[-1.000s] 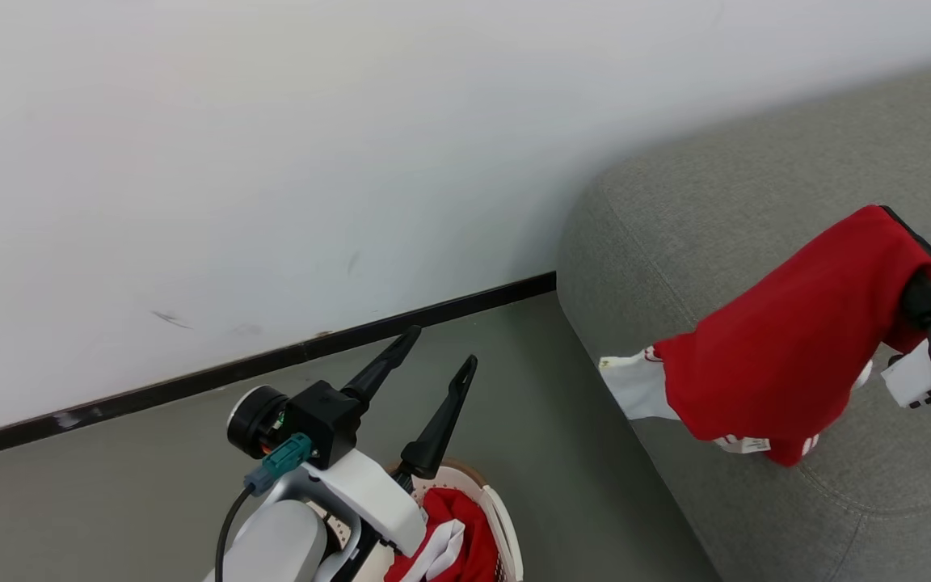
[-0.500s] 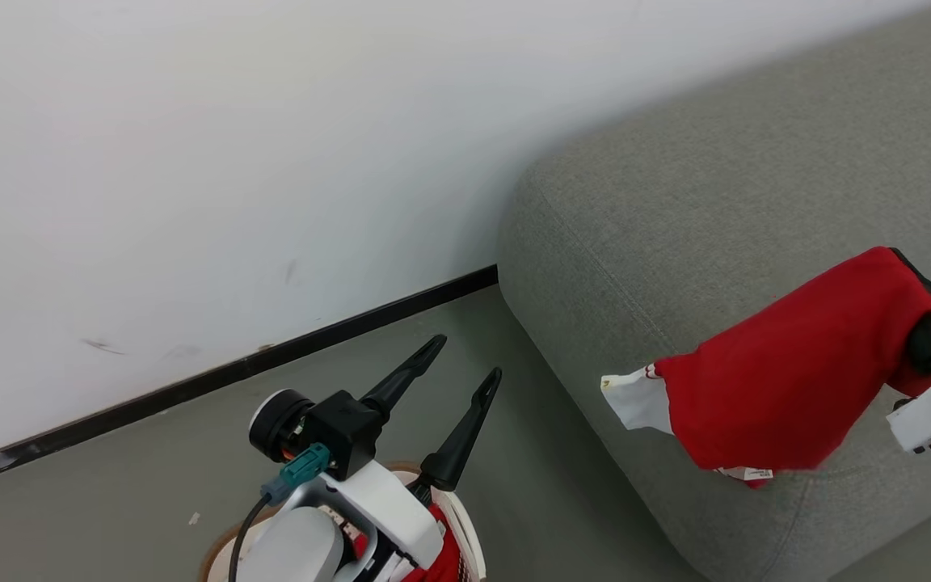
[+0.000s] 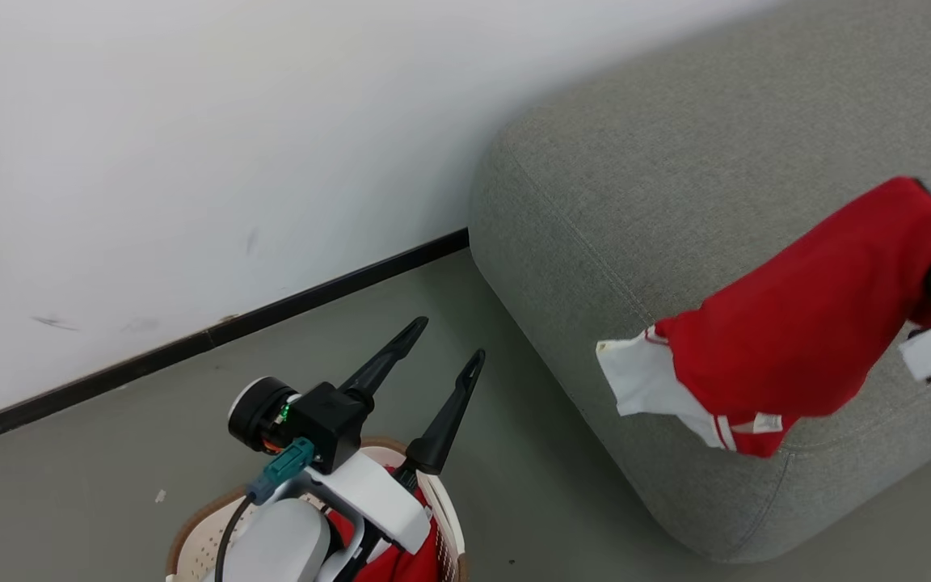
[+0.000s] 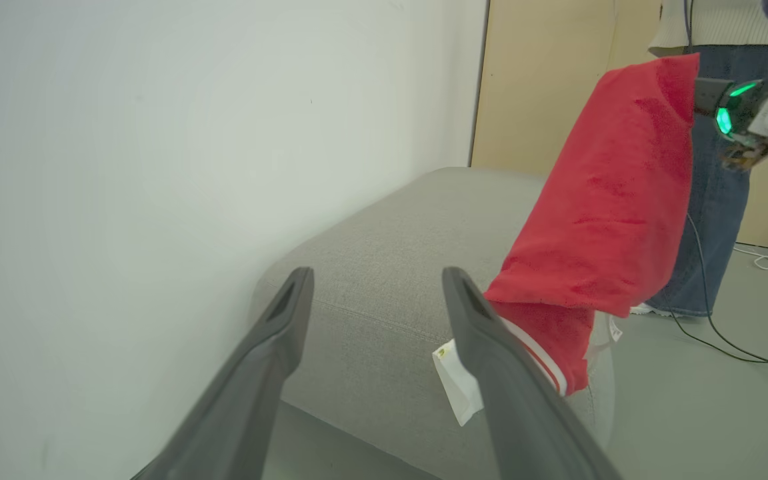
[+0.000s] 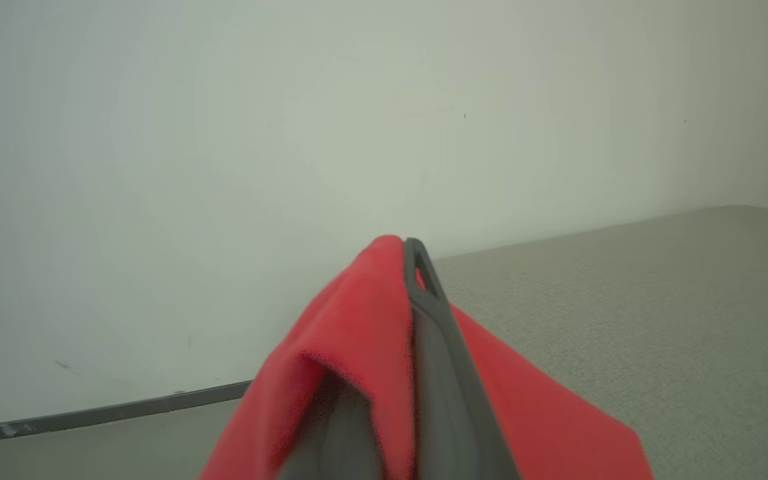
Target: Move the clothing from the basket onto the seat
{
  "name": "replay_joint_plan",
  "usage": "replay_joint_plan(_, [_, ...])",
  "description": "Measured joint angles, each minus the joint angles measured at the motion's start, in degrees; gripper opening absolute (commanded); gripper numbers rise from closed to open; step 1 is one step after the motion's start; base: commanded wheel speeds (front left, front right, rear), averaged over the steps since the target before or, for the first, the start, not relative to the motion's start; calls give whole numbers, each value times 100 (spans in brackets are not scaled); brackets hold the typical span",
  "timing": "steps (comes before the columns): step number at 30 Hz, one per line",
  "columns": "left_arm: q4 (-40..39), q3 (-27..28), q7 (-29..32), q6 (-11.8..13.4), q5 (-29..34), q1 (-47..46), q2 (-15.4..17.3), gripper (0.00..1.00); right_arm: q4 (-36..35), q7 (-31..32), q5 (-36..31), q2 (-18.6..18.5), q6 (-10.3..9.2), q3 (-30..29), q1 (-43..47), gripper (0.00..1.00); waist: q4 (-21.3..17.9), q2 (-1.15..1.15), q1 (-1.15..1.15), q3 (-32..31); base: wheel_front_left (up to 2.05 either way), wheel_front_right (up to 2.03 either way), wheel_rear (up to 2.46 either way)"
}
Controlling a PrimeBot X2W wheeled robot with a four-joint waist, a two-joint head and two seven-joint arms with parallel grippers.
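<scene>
Over one grey seat (image 3: 635,186), right gripper (image 5: 416,257) clamps one red garment (image 3: 789,339) (left gripper (image 3: 447,341) spread, empty).

No legible writing, brand or number anywhere; small white tag (image 3: 766,423) on the red garment (image 3: 797,339) too blurred.

1. The top of the seat (image 3: 595,202) lies open up to the wall (image 3: 191,121), which stands close behind and closes that side.
2. The clothing (image 3: 805,339), pinched in the right gripper (image 5: 412,257), hangs over the seat's near corner and blocks the approach there.
3. A strip of floor (image 3: 530,453) runs free between the seat and the basket (image 3: 191,537).
4. The left gripper (image 3: 449,339), fingers spread, stands over the basket's mouth.
5. Beyond the seat's far end stand a person (image 4: 711,200) and floor cables (image 4: 767,259).
</scene>
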Motion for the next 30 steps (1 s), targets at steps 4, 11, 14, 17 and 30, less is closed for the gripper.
replay_joint_plan(4, [-123,89,0,83,42,-16,76,100,178,176,123,-16,0,-287,-701,0,8,0,0,164,0,0,0])
replay_joint_plan(11, [-358,218,2,210,198,-102,182,100,740,466,316,-105,-1,-1100,-1809,0,63,0,0,474,0,0,0])
replay_joint_plan(14, [-491,255,5,260,234,-172,208,100,1042,570,328,-220,-1,-1427,-2201,0,97,0,0,609,0,0,0])
replay_joint_plan(17, [-594,268,29,308,291,-192,261,100,1334,669,258,-366,-1,-1606,-2479,0,135,0,0,744,0,0,0])
replay_joint_plan(30, [-949,124,219,342,504,-317,339,100,2251,708,-140,-911,-1,-2248,-2949,0,352,0,0,1256,0,0,0])
